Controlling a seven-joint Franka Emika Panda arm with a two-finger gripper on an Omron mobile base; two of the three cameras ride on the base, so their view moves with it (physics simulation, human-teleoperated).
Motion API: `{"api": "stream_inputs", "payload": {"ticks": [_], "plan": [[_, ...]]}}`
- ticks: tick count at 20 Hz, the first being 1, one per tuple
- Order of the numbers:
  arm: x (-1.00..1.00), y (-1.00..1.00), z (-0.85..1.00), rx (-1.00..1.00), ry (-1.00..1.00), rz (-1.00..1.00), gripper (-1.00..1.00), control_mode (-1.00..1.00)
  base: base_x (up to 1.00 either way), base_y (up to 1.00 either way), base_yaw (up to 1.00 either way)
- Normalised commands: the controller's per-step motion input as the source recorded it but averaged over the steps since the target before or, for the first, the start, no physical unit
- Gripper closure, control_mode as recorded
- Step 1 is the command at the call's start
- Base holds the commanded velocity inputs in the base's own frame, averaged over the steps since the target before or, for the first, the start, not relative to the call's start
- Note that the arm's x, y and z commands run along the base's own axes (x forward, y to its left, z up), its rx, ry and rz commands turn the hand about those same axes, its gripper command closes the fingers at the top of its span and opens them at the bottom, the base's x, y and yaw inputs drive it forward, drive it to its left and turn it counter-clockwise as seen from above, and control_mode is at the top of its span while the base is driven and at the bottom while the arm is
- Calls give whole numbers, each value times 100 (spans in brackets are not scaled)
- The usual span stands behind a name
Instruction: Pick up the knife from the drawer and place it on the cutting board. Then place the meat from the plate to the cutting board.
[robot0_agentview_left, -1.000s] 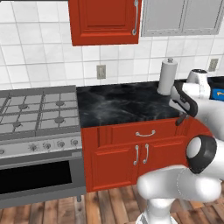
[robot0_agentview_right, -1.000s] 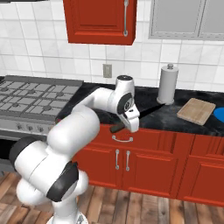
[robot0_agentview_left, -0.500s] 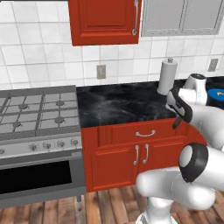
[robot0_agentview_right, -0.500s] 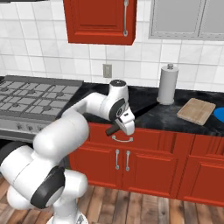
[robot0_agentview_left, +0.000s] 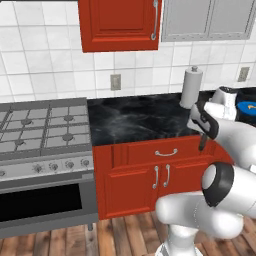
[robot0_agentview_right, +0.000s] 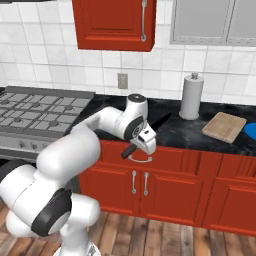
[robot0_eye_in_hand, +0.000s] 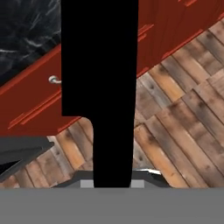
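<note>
The knife (robot0_eye_in_hand: 98, 87) is gripped in closed jaws before the shut drawer (robot0_agentview_right: 165, 159); carriage to the cutting board (robot0_agentview_right: 225, 127) is next required.

From behind the arm, left and right, we look forward and down at one shared black counter (robot0_agentview_left: 135, 117), stove (robot0_agentview_left: 40, 127) and red drawer (robot0_agentview_right: 165, 157). Our hand camera sits close behind the knife (robot0_eye_in_hand: 98, 78), facing the wooden floor (robot0_eye_in_hand: 183, 113).

Cutting board (robot0_agentview_right: 225, 126) lies right of paper-towel roll (robot0_agentview_right: 191, 96) on counter (robot0_agentview_right: 175, 130).
</note>
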Motion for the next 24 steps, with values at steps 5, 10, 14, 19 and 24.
{"api": "stream_inputs", "payload": {"ticks": [5, 10, 14, 19, 24], "plan": [[16, -24, -10, 0, 0, 6, 100, 100, 9, -60, 12], [0, 0, 0, 0, 0, 0, 100, 100, 1, -100, 17], [0, 0, 0, 0, 0, 0, 100, 100, 15, -99, 9], [0, 0, 0, 0, 0, 0, 100, 100, 73, -28, 19], [0, 0, 0, 0, 0, 0, 100, 100, 88, -48, 28]]}}
